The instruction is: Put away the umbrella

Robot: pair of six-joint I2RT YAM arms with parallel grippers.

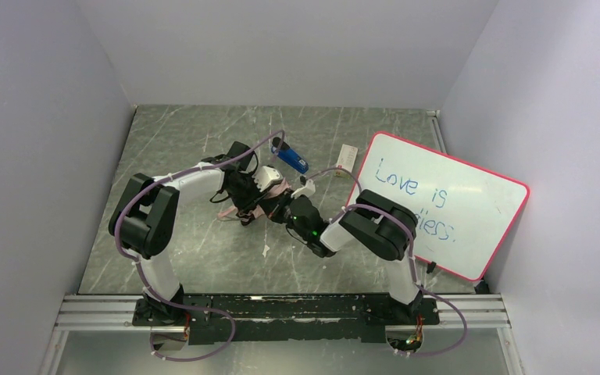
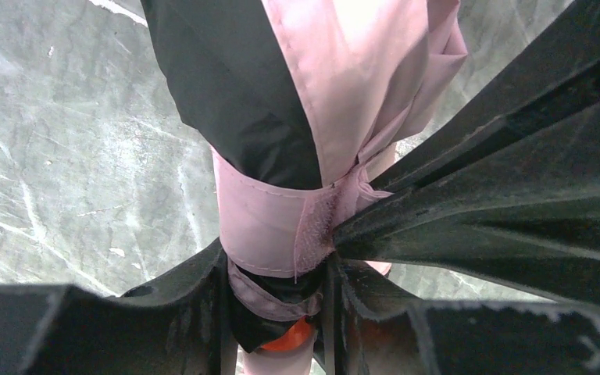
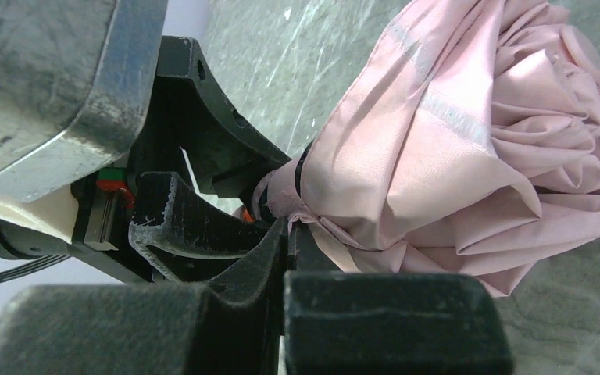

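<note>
The umbrella [image 1: 259, 211] lies folded mid-table between both arms, pale pink outside with black showing [image 2: 336, 86]. A pink strap [image 2: 262, 223] with a fuzzy fastening patch is wrapped round the bundle. My left gripper [image 2: 281, 312] is shut on the umbrella just below the strap, one finger on each side, above the pink handle. My right gripper [image 3: 287, 226] is shut, its tips pinching the strap's end against the bunched fabric [image 3: 469, 133]. Its fingers [image 2: 476, 195] come in from the right in the left wrist view. In the top view the grippers [image 1: 250, 199] [image 1: 280, 205] nearly touch.
A small blue-and-black stapler [image 1: 291, 158] lies just behind the umbrella. A small white card [image 1: 348, 156] sits to the right of it. A red-framed whiteboard [image 1: 437, 203] with writing leans at the right, close to the right arm. White walls close in the marbled grey table [image 1: 172, 141].
</note>
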